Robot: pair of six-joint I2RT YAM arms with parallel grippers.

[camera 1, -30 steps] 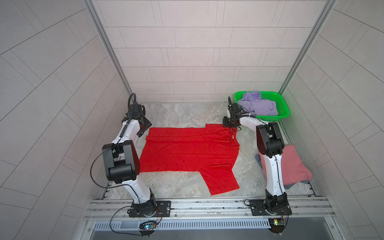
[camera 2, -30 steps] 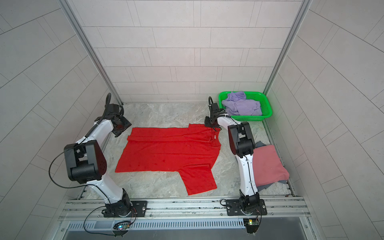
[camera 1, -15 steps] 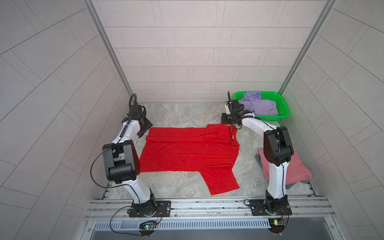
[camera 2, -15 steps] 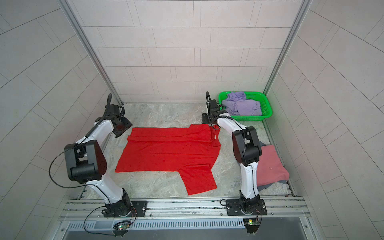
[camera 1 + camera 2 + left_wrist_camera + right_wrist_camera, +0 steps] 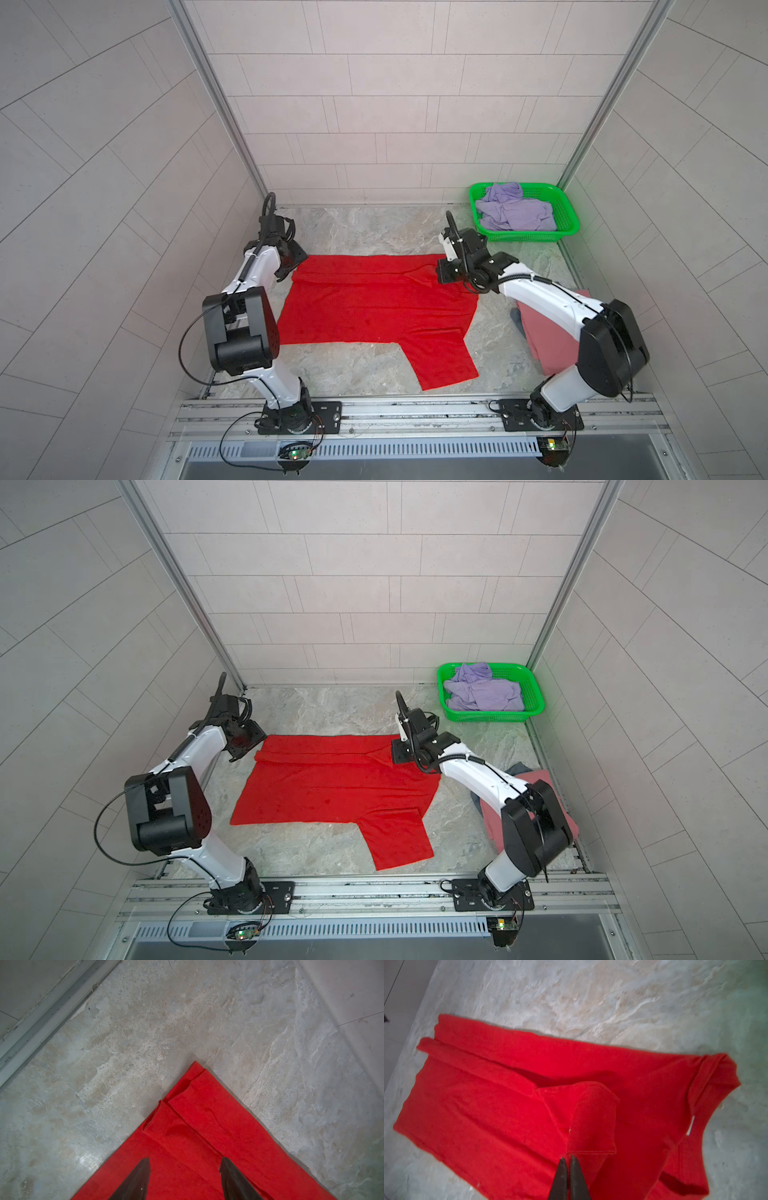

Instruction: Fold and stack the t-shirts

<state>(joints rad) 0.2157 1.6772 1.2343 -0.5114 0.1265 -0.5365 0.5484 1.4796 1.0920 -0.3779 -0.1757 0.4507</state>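
The red t-shirt (image 5: 374,307) (image 5: 332,787) lies spread flat in the middle of the marble table, one sleeve pointing to the front. My left gripper (image 5: 185,1159) hovers open over its far left corner (image 5: 195,1076), with nothing between the fingers; in both top views it (image 5: 297,259) (image 5: 245,742) sits at that corner. My right gripper (image 5: 568,1157) is shut on the hem of a raised fold of the red t-shirt (image 5: 591,1118) at its far right side (image 5: 446,270) (image 5: 399,752). A pink t-shirt (image 5: 552,332) lies folded at the right, over a grey-blue one (image 5: 515,322).
A green mesh basket (image 5: 567,208) (image 5: 534,688) stands in the far right corner with a crumpled lavender t-shirt (image 5: 515,212) (image 5: 482,692) inside. Tiled walls close in the table on three sides. The arm bases are bolted to a metal rail (image 5: 415,411) along the front.
The right arm's elbow has swung out to the right and toward the front, and its gripper has shifted slightly over the red t-shirt with the fold. The left arm has moved only slightly.
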